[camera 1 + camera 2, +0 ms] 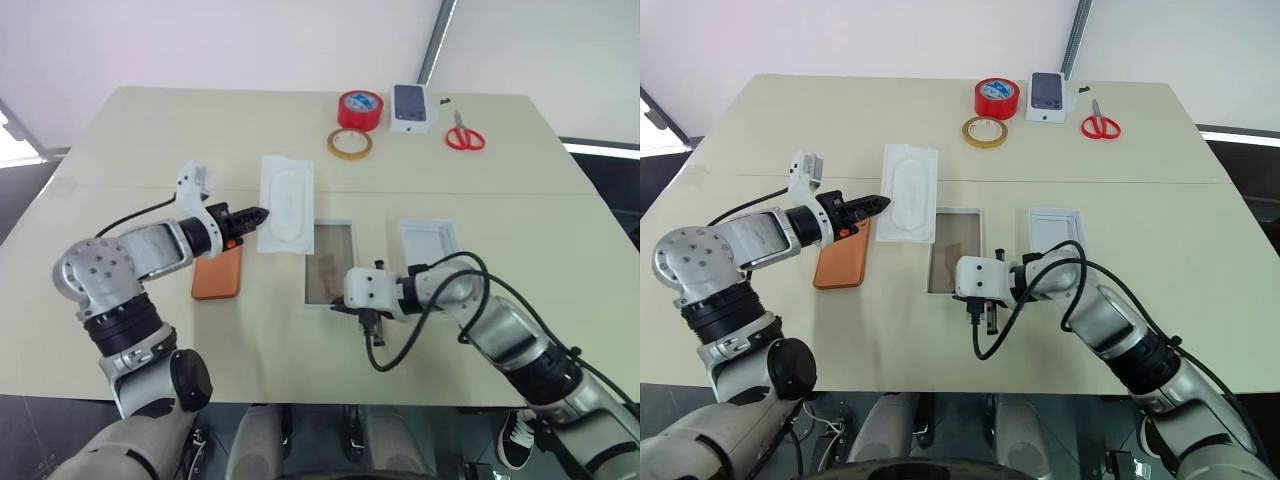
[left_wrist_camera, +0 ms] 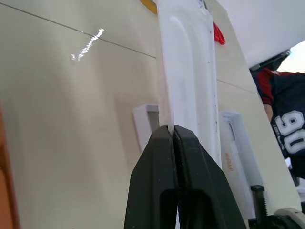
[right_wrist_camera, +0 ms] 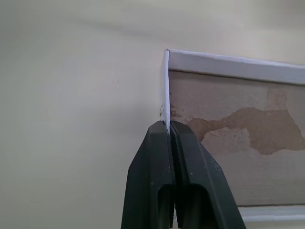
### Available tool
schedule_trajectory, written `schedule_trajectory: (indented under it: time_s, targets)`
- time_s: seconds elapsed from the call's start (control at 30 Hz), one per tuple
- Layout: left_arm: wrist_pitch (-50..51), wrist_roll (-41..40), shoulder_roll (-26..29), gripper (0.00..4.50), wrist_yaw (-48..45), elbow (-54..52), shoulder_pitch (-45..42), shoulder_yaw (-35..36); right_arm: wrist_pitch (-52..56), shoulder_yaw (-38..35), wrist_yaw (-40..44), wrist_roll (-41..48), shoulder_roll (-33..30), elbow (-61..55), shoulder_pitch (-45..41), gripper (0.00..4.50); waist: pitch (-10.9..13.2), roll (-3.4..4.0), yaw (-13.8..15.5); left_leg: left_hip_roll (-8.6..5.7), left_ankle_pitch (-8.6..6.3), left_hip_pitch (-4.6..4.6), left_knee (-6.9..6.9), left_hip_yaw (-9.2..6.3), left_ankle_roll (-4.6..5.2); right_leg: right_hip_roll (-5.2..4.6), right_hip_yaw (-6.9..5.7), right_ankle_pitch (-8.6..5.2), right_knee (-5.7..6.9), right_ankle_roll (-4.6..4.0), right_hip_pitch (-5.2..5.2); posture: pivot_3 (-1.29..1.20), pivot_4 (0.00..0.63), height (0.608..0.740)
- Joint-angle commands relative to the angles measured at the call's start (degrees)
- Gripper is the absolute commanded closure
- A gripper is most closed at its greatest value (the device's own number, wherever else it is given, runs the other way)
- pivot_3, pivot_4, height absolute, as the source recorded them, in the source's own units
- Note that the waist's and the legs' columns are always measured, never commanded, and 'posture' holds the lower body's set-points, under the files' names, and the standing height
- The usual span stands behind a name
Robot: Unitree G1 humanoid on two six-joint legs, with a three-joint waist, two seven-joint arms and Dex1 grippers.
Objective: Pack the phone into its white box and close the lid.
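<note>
On the beige table [image 1: 120, 130], the left gripper [image 1: 262, 213] is pinching the edge of a white moulded insert [image 1: 285, 203], its black fingers [image 2: 177, 171] pressed shut on that thin rim, as the left wrist view is showing. Just at seven o'clock from that gripper, the orange phone [image 1: 218, 274] is lying flat, partly under the left forearm. At four o'clock from the left gripper, the white box [image 1: 330, 262] is sitting open, showing a brownish floor inside. The right gripper [image 1: 331, 303] is clamping the middle of the box's near edge, its fingers [image 3: 167, 162] closed on the thin white side wall. Another white tray [image 1: 430, 240] is resting just at three o'clock of the box. Toward twelve o'clock, at the far edge, a red tape roll [image 1: 361, 109], a yellowish tape ring [image 1: 350, 143], a small pictured box [image 1: 412, 106] and red scissors [image 1: 464, 134] are lying well apart from both grippers.
</note>
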Motion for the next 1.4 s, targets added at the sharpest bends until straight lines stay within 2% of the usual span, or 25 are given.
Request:
schedule_trajectory:
  time_s: [0.03,0.07,0.17,0.33,0.53,0.87,0.9,0.93,1.03,1.17,1.2,1.3,1.4]
  targets:
    - [0.5,-4.1,0.0,4.50,2.6,-1.2,-0.8,-0.7,0.2,0.0,-2.5,-1.6,3.0,0.7,-1.7,4.46,0.0,-0.02,-0.1,0.00,0.00,0.00,0.00,0.00,0.00,0.00,0.00,0.00,0.00,0.00,0.00,0.00,0.150,0.740]
    - [0.5,-4.9,-0.5,4.50,3.6,-1.4,-0.5,-1.0,1.2,-0.5,-3.0,-1.4,3.8,0.7,-2.0,4.46,0.0,-0.02,0.0,0.01,0.00,0.02,0.00,0.00,0.00,0.00,0.00,0.00,0.00,0.00,0.02,0.00,0.150,0.740]
    - [0.5,-7.9,-1.4,4.50,6.0,-2.4,0.8,-2.5,4.2,-3.4,-2.7,0.8,4.4,-0.6,-2.1,3.63,0.0,-0.02,0.2,0.01,0.01,0.02,0.00,-0.01,-0.02,-0.02,0.00,0.01,0.01,0.00,0.03,0.00,0.150,0.740]
    - [0.5,-11.6,-2.2,4.50,10.3,-3.5,2.6,-5.2,6.8,-10.0,-1.9,3.8,0.6,-2.6,-2.0,1.05,0.0,-0.02,0.3,-0.06,0.01,0.01,0.01,-0.02,-0.02,-0.13,0.00,0.01,0.01,0.00,0.06,0.00,0.150,0.740]
    - [0.5,-13.2,-4.1,4.50,14.5,-3.4,4.0,-8.0,5.8,-14.1,0.4,4.9,-5.5,-1.3,-1.6,1.05,0.0,-0.03,0.2,-0.07,0.01,0.02,0.00,-0.05,-0.02,-0.12,0.00,-0.05,0.00,-0.09,0.07,0.00,0.150,0.740]
    - [0.5,-12.3,-7.9,4.50,19.5,-3.0,5.8,-10.7,2.0,-14.4,-1.4,3.0,-5.9,3.5,-3.2,1.05,0.0,-0.03,0.2,-0.06,0.01,0.03,0.01,-0.04,-0.02,-0.05,0.00,-0.04,-0.01,-0.08,0.08,0.00,0.150,0.740]
    - [0.5,-12.7,-8.2,3.89,19.7,-3.2,6.0,-10.8,1.7,-14.4,-1.5,2.8,-5.9,4.0,-3.3,1.01,0.0,-0.03,0.3,-0.07,0.01,0.02,0.01,-0.04,-0.02,-0.05,0.00,-0.04,-0.01,-0.07,0.08,0.00,0.150,0.740]
    - [0.5,-13.0,-8.5,3.60,19.9,-3.4,6.2,-10.9,1.3,-14.3,-1.6,2.7,-5.9,4.3,-3.4,1.01,0.0,-0.03,0.3,-0.07,0.01,0.02,0.02,-0.04,-0.02,-0.05,0.00,-0.04,-0.01,-0.07,0.09,0.00,0.150,0.740]
    - [0.5,-13.5,-9.2,2.24,20.3,-4.2,6.6,-10.9,0.8,-14.3,-1.4,2.9,-5.9,4.3,-3.0,1.01,0.0,-0.03,0.2,-0.06,0.01,0.02,0.01,-0.05,-0.02,-0.05,0.00,-0.04,-0.01,-0.07,0.09,0.00,0.150,0.740]
    - [0.5,-14.5,-8.6,0.25,19.7,-5.0,6.5,-10.6,0.2,-14.5,-1.4,3.0,-5.8,5.0,-3.2,1.01,0.0,-0.03,0.2,-0.06,0.01,0.03,0.01,-0.06,-0.02,-0.03,0.00,-0.04,-0.01,-0.08,0.09,0.00,0.150,0.740]
    - [0.5,-14.8,-8.3,0.11,19.4,-5.1,6.2,-10.2,0.3,-14.7,-1.4,3.3,-5.6,5.3,-3.4,1.01,0.0,-0.03,0.2,-0.06,0.01,0.03,0.01,-0.06,-0.02,-0.03,0.00,-0.04,-0.01,-0.08,0.10,0.00,0.150,0.740]
    - [0.5,-15.5,-6.9,0.11,18.5,-5.6,5.2,-9.0,1.0,-15.3,-1.2,4.3,-5.1,6.1,-4.1,1.01,0.0,-0.03,0.2,-0.05,0.01,0.04,0.01,-0.07,-0.02,-0.01,0.00,-0.05,-0.01,-0.08,0.09,0.00,0.150,0.740]
    - [-0.5,-15.2,-4.5,0.00,17.0,-6.5,3.9,-8.3,2.4,-15.9,-1.7,5.1,-3.9,7.3,-5.5,1.82,0.0,-0.04,0.1,-0.05,0.01,0.03,0.01,-0.06,-0.02,-0.01,-0.01,-0.05,-0.01,-0.08,0.09,0.00,0.150,0.740]
